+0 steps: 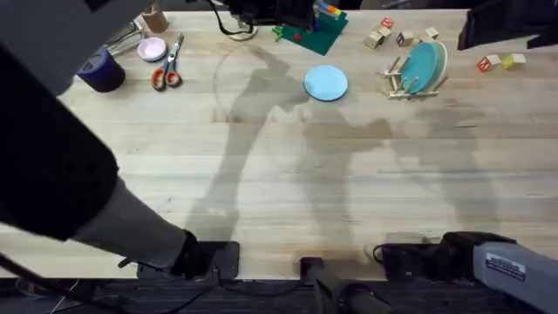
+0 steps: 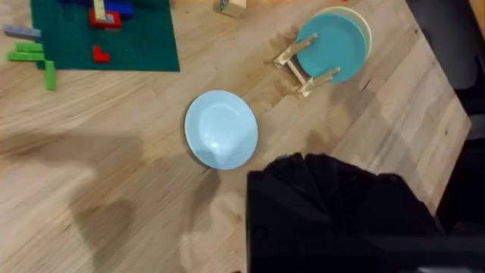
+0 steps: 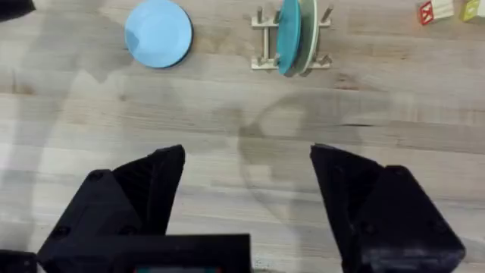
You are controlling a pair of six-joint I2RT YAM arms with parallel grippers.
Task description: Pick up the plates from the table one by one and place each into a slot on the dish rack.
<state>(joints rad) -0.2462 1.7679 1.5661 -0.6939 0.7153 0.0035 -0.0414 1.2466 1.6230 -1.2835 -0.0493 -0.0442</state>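
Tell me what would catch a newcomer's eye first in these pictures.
The light blue plate lies flat and alone on the table, left of the dish rack. The teal plate already stands on edge in that rack, with a cream plate behind it. In the right wrist view, the right gripper hangs wide open above bare wood.

Open table is seen across the middle and lower frame. The upper edge is crowded by scissors, a green mat, the dish rack and blocks.
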